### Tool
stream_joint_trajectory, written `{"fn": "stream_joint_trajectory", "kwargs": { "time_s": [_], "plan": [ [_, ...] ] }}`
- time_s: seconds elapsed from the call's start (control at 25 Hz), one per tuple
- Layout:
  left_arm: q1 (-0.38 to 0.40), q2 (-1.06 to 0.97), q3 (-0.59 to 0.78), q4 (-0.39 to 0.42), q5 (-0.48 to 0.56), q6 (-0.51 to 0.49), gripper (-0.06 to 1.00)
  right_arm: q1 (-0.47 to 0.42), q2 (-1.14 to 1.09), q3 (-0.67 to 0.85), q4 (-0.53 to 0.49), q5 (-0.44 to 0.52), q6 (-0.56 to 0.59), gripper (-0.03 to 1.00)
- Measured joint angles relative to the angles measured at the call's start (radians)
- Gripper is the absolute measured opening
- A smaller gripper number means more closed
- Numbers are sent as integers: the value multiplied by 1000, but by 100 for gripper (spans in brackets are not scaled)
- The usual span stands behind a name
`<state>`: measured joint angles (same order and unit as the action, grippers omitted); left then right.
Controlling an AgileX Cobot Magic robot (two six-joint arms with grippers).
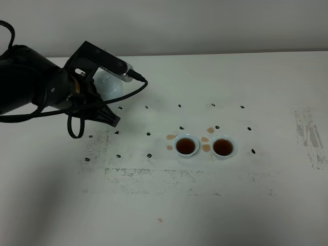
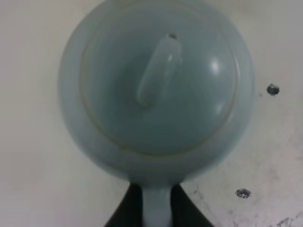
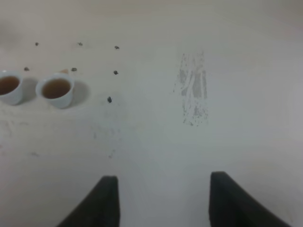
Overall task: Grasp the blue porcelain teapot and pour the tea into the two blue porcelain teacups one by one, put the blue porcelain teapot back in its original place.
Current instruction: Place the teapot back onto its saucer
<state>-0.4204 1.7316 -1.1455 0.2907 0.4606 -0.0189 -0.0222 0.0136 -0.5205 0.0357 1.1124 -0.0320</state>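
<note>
We see the L end effector point(image 2: 156, 208) clamped on the teapot point(image 2: 156, 85) handle, R end effector point(image 3: 163, 198) wide over the worktop point(image 1: 205, 205), both teacups point(image 1: 186, 146) point(image 1: 223, 147) full.

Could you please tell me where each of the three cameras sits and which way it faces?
Exterior high: mounted high, looking down on the table; shows the left arm over the teapot and two full cups.
Left wrist: looks straight down on the teapot; dark fingers clamp its handle.
Right wrist: above bare table, looking obliquely across it; open fingers.
Shared: the exterior and right wrist views both show the cups.
</note>
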Motion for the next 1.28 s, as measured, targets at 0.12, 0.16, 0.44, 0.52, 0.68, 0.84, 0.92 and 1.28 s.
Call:
{"fn": "stream_joint_trajectory", "kwargs": {
  "time_s": [0.12,0.16,0.44,0.52,0.68,0.84,0.92,1.28],
  "plan": [
    [5,33,8,-9,-21,-5,4,0,0,0,0,0,0,42],
    [5,48,9,-15,-26,-5,4,0,0,0,0,0,0,42],
    [5,128,9,-51,-36,-8,4,0,0,0,1,0,0,42],
    [5,144,11,-52,-48,-8,4,0,0,0,1,0,0,42],
    [5,169,13,-52,-65,-8,4,0,0,0,1,0,0,42],
    [5,180,16,-52,-91,-8,4,0,0,0,1,0,0,42],
    [5,181,17,-52,-99,-9,4,0,0,0,2,0,0,42],
    [5,183,17,-52,-106,-10,4,0,0,0,2,0,0,42]
  ]
}}
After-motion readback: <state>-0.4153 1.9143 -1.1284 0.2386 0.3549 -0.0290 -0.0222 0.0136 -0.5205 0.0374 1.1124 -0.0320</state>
